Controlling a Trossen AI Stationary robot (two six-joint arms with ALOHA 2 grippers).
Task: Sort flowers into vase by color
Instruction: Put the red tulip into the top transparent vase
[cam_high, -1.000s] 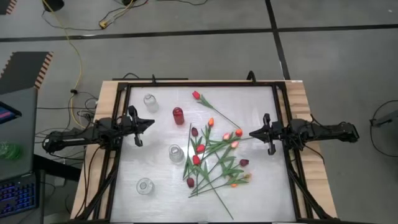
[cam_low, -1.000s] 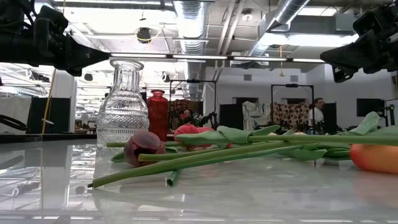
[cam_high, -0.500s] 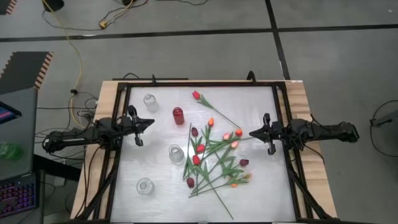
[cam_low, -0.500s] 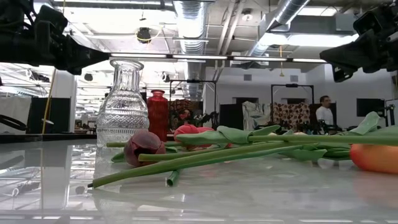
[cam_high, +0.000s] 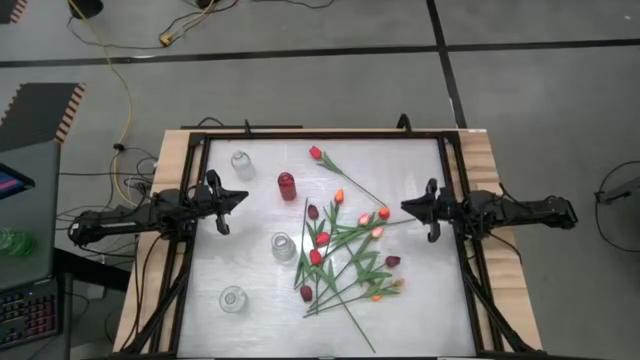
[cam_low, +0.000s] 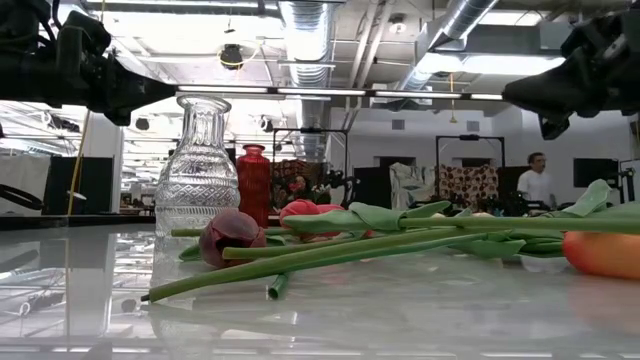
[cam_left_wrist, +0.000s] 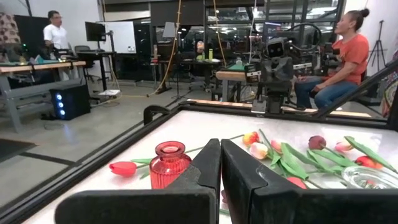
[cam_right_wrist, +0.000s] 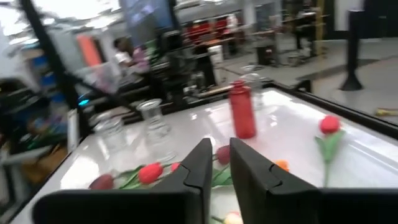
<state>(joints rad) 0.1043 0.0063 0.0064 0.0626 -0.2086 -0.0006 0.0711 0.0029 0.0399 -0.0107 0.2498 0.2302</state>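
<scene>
Both arms reach in level over the white table (cam_high: 420, 300) from opposite sides, each stretched out horizontally with its wrist above the table's edge and its fingers pointing toward the middle. The left gripper (cam_high: 240, 196) hangs in the air over the table's left part, near the red vase (cam_high: 287, 185) and apart from it; the right gripper (cam_high: 405, 209) hangs over the right part, just beside the nearest flower heads and above them. The flowers (cam_high: 345, 250) lie in a loose heap right of the table's centre, stems crossing, with red, orange, pink and dark maroon heads; one red tulip (cam_high: 316, 153) lies apart toward the far edge. Three clear glass vases stand on the left half: one near the far left corner (cam_high: 241, 162), one at the middle (cam_high: 283, 246) close to the heap's edge, one toward the near side (cam_high: 232, 298). From table height the middle glass vase (cam_low: 198, 165) and the red vase stand behind a maroon bud (cam_low: 232, 237) and long green stems. People show in the room beyond. The left gripper's fingers are pressed together, holding nothing; the right gripper's fingers stand a narrow gap apart, empty, touching nothing
</scene>
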